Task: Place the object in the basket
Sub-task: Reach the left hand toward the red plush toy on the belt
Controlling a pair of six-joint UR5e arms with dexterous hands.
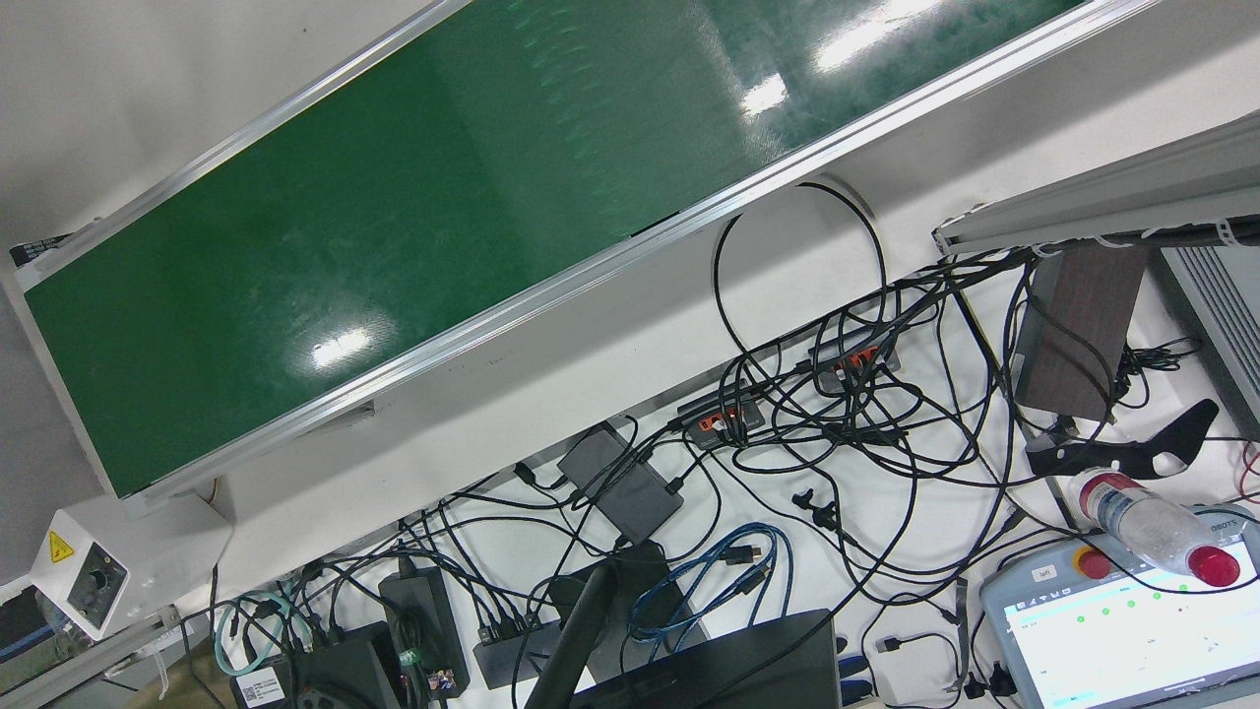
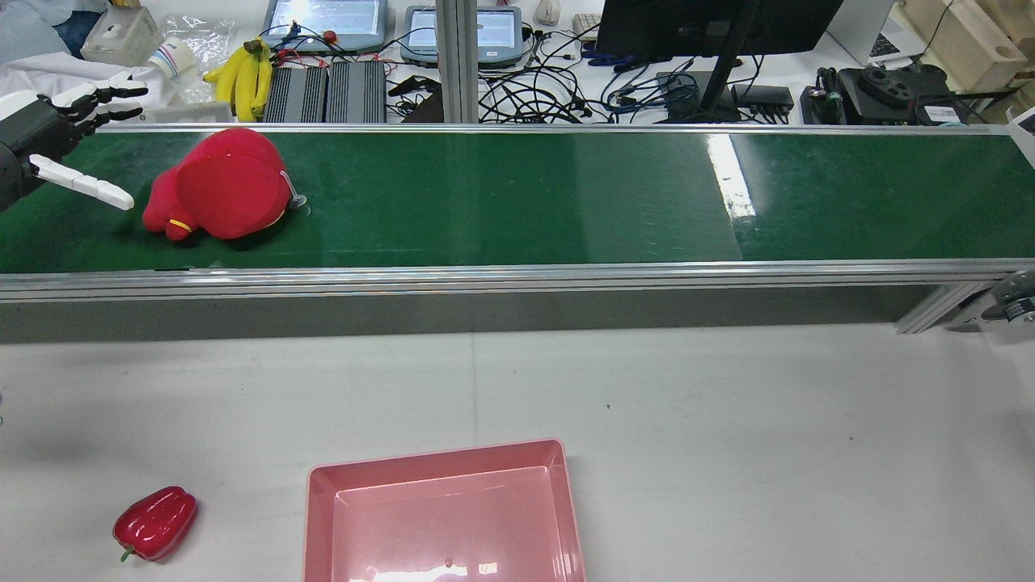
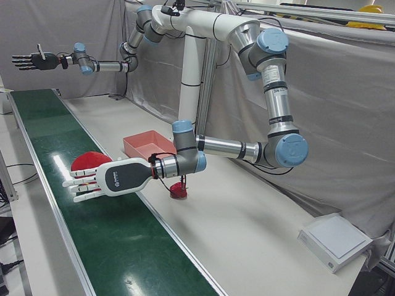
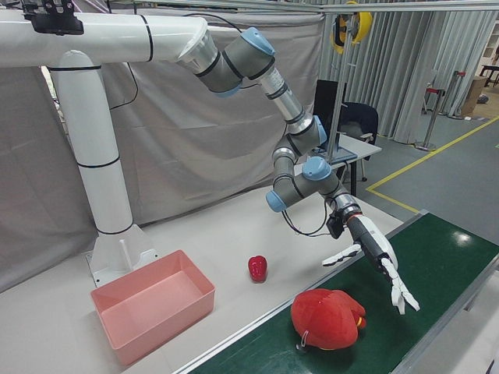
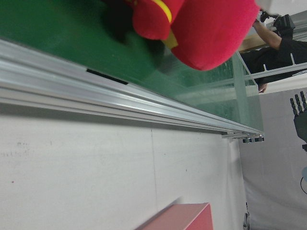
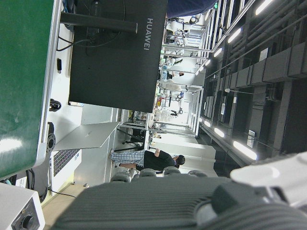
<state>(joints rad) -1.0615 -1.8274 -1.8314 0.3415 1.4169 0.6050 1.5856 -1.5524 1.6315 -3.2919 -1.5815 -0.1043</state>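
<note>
Your left hand (image 2: 57,145), fingers spread and empty, hovers at the rear view's left edge, just beside the red plush toy (image 2: 222,194) on the green belt (image 2: 525,198). Come over the toy's bulk and close around it. The right hand (image 3: 34,60) is open, far away. Count one pink basket (image 2: 445,517), one toy, one red pepper (image 2: 155,523).

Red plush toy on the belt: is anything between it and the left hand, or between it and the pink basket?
Nothing visible. The left hand, open, hovers beside the red plush toy over bare green belt. Toward the pink basket lie only the belt's rail and bare table; the red pepper sits off to the side.
</note>
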